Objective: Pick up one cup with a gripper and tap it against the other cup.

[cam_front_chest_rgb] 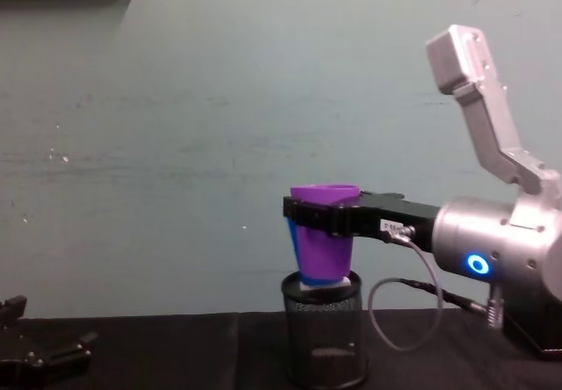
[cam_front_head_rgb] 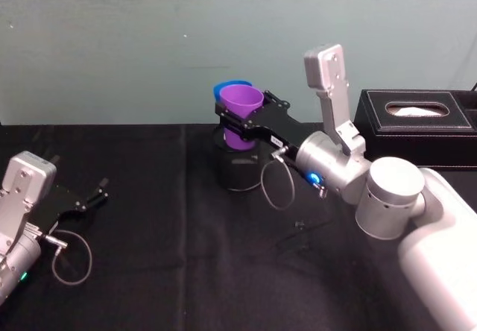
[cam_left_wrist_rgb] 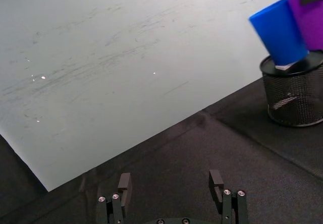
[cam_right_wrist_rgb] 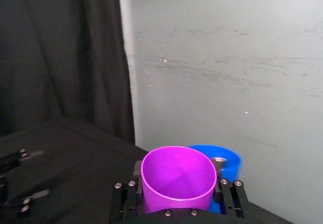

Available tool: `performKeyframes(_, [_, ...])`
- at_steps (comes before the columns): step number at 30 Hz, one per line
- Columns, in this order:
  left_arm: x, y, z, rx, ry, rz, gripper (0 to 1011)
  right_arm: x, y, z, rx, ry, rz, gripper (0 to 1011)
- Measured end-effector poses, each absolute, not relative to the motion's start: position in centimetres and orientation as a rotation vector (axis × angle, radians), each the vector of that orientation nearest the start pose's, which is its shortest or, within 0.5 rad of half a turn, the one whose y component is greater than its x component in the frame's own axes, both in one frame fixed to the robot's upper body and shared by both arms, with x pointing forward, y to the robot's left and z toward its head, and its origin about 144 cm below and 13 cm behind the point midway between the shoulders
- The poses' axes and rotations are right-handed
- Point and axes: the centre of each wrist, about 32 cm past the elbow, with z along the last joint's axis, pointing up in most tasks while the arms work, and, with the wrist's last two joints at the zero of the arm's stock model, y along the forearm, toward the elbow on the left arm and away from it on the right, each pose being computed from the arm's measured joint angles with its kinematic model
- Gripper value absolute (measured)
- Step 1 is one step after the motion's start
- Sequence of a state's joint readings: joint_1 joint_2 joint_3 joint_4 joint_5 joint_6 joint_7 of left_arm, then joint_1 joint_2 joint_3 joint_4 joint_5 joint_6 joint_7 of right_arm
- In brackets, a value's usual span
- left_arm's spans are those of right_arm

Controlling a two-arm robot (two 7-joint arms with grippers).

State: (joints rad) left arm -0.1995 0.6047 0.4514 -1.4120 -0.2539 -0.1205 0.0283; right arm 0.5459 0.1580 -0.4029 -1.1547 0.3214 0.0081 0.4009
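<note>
Here the right gripper [cam_front_head_rgb: 242, 124] clamps the light, smooth purple plastic tumbler [cam_front_head_rgb: 241, 115] just under its rim, seemingly touching the blue plastic tumbler [cam_left_wrist_rgb: 279, 31] atop the black wire-mesh pen holder [cam_front_chest_rgb: 325, 330]; squeezing risks slip.

Smooth purple plastic cup [cam_front_head_rgb: 241, 114], glossy blue plastic cup [cam_left_wrist_rgb: 279, 32], black wire-mesh holder [cam_front_chest_rgb: 325, 330], matt black cloth [cam_front_head_rgb: 164, 227]

The right hand [cam_front_head_rgb: 242, 122] reaches forward from its silver arm, wrist level, blue ring light lit, its flat black fingers [cam_front_chest_rgb: 309, 214] clamped on either side of the purple cup [cam_front_head_rgb: 242, 115], held above the mesh pen holder [cam_front_chest_rgb: 326, 333]. The left hand [cam_front_head_rgb: 89, 197] lies low, well left of the holder, fingers spread apart.
</note>
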Motion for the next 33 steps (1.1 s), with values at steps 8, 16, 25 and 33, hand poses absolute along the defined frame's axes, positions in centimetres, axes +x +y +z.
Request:
performKeyframes(8, [48.9, 31.0, 114.0, 0.304, -0.285, 1.248, 1000, 55.9, -19.7, 120.1, 0.040, -0.045, -0.843, 747])
performKeyframes(16, [48.9, 31.0, 114.0, 0.305, -0.285, 1.248, 1000, 52.4, -21.3, 118.5, -0.014, -0.086, -0.822, 747])
performKeyframes(25, [48.9, 31.0, 114.0, 0.305, -0.285, 1.248, 1000, 49.5, -22.3, 115.4, -0.076, -0.153, -0.839, 747])
performKeyframes(33, [48.9, 31.0, 114.0, 0.305, -0.285, 1.248, 1000, 48.4, -22.2, 113.0, -0.074, -0.158, -0.845, 747])
